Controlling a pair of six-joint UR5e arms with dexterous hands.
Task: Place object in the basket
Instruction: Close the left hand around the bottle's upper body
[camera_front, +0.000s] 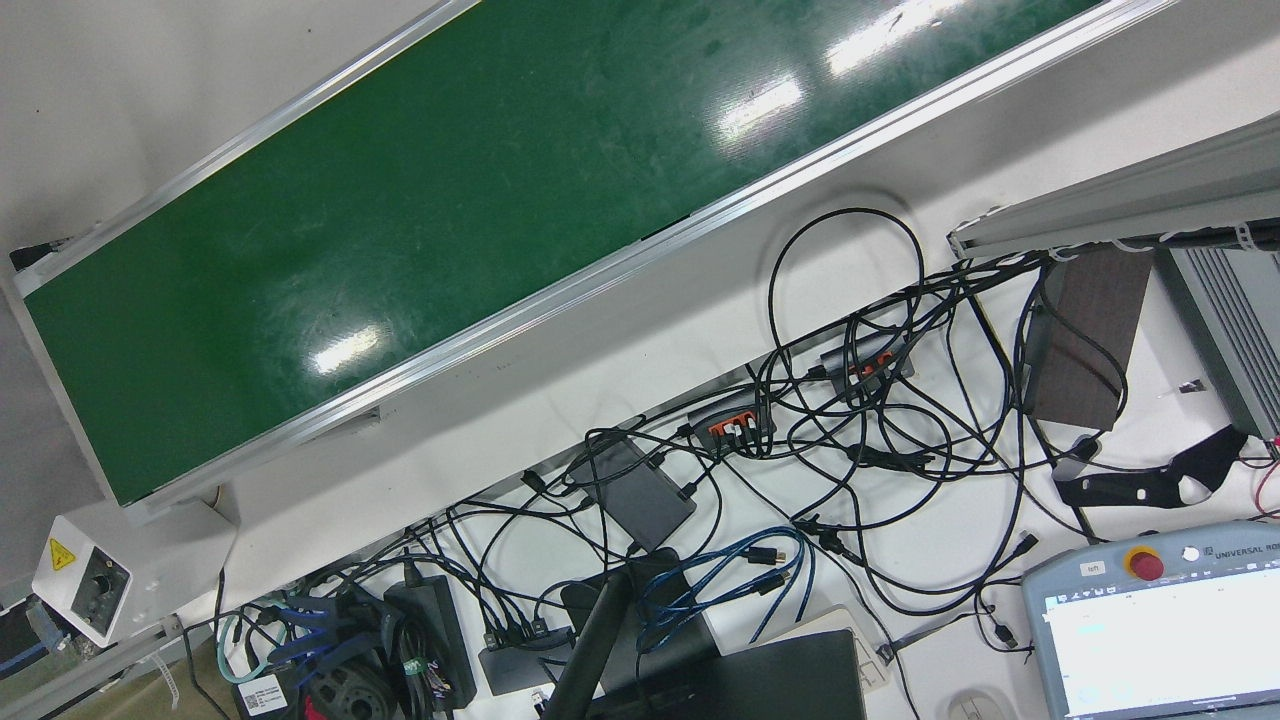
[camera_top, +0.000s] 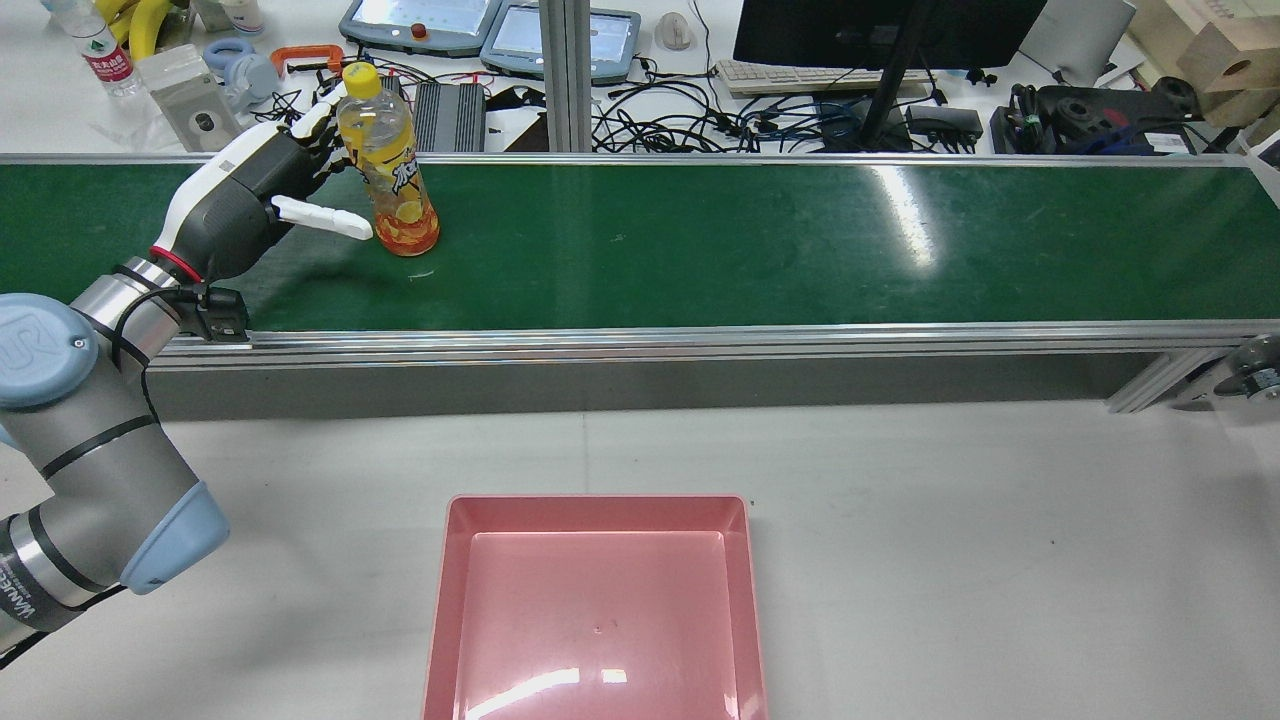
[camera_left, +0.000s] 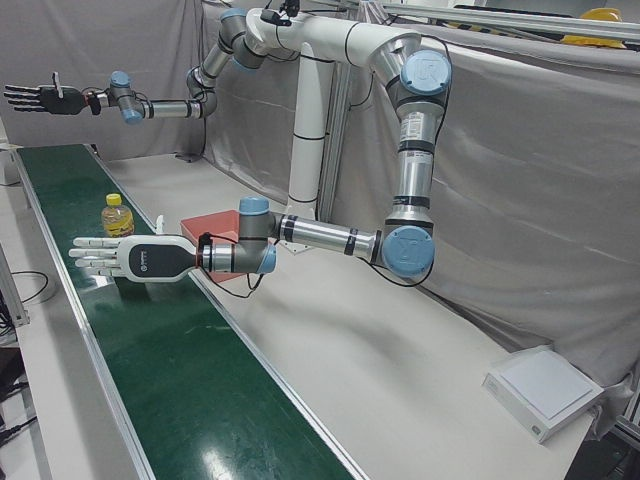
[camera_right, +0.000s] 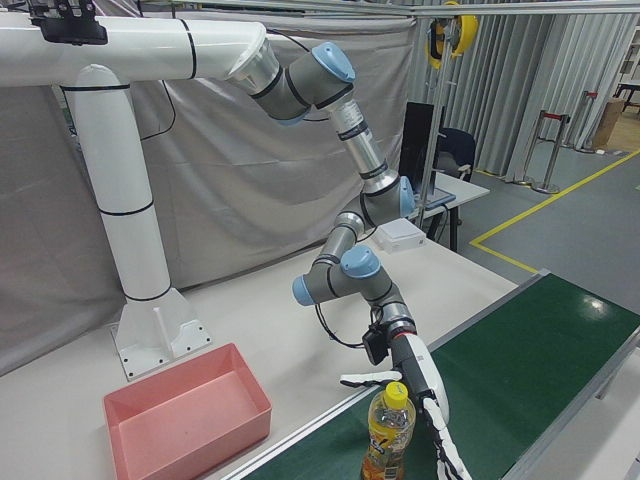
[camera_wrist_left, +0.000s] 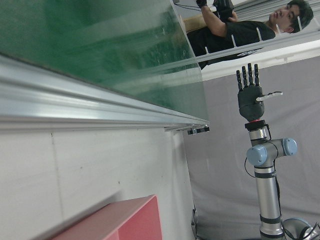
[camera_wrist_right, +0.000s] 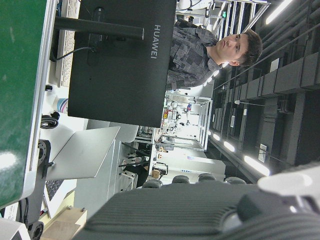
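Note:
A yellow-capped bottle of orange drink (camera_top: 390, 165) stands upright on the green conveyor belt (camera_top: 760, 240). My left hand (camera_top: 255, 195) is open right beside it on its left. The thumb (camera_top: 322, 218) reaches toward the bottle's base and the fingers (camera_top: 315, 118) lie by its upper part, not closed on it. The left-front view shows the hand (camera_left: 130, 258) flat with the bottle (camera_left: 118, 217) behind it. The right-front view shows the hand (camera_right: 425, 390) next to the bottle (camera_right: 388, 432). The pink basket (camera_top: 455, 600) sits empty on the table. My right hand (camera_left: 40, 97) is open, raised high over the belt's far end.
Aluminium rails (camera_top: 700, 340) edge the belt. Beyond it a desk holds a monitor (camera_top: 880, 30), cables, teach pendants (camera_top: 420, 20) and a water bottle (camera_top: 100, 55). The front view shows the belt (camera_front: 450, 200), cables and devices. The white arm pedestal (camera_right: 150, 300) stands behind the basket (camera_right: 185, 420).

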